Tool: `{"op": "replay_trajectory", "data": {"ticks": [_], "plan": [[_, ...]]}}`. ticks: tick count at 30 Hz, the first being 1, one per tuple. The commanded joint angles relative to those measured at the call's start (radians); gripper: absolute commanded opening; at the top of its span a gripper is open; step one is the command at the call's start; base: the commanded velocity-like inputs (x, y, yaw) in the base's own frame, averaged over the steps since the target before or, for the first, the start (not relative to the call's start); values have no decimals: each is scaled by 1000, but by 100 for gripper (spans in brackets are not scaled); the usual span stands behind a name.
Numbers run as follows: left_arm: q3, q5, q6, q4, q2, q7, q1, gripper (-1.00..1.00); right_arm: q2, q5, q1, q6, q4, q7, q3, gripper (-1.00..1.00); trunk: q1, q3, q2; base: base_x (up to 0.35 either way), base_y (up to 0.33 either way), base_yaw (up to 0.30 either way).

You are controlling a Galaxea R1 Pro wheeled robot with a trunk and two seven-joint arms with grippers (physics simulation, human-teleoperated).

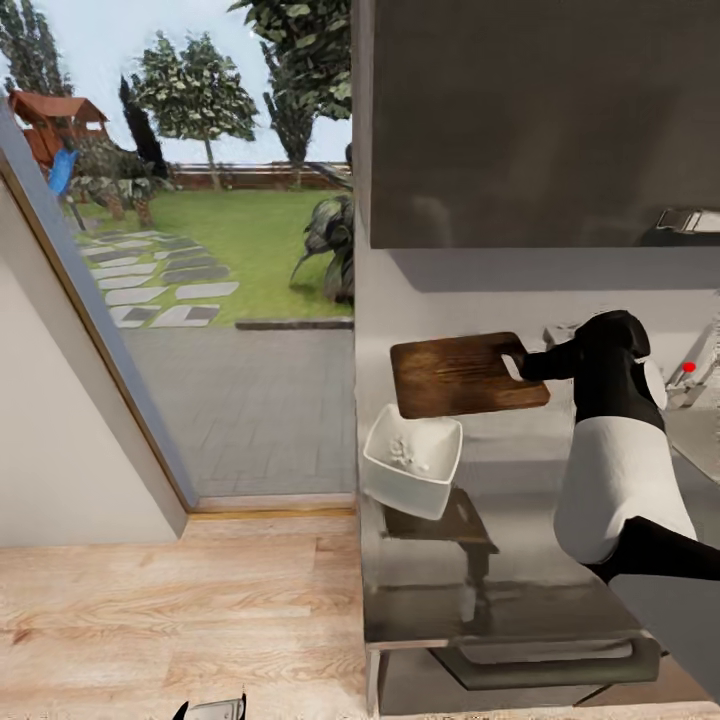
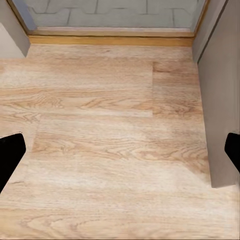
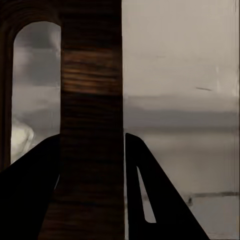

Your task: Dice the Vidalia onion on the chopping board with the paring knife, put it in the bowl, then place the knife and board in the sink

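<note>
The glossy grey countertop [image 1: 520, 590] carries the white bowl [image 1: 413, 459] near its left end.

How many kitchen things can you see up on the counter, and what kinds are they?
Chopping board, held by the right gripper: 1
White bowl: 1
Faucet's red knob: 1
Total: 3

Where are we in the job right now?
Diced onion pieces sit in the bowl, so that step looks done. In hand: the right gripper holds the chopping board raised above the countertop. Left: board into the sink; the knife's place I cannot tell.
</note>
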Motion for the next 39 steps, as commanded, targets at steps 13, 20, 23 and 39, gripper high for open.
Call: {"op": "replay_trajectory", "data": {"ticks": [13, 20, 23, 39], "plan": [[2, 1, -5, 4, -14, 1, -2, 100, 6, -18, 2, -98, 8, 7, -10, -100, 0, -2, -2, -289, -95, 0], [2, 0, 224, 3, -16, -1, -2, 100, 6, -123, 9, -110, 16, 3, -25, -100, 0, -2, -2, -34, -45, 0], [2, 1, 276, 2, -16, 0, -2, 100, 4, -127, 10, -111, 17, -16, -29, -100, 0, -2, -2, -1, -144, 0], [3, 3, 288, 4, -15, 4, -2, 100, 5, -129, 13, -111, 60, -76, -34, -100, 0, -2, -2, -68, -275, 0]]}}
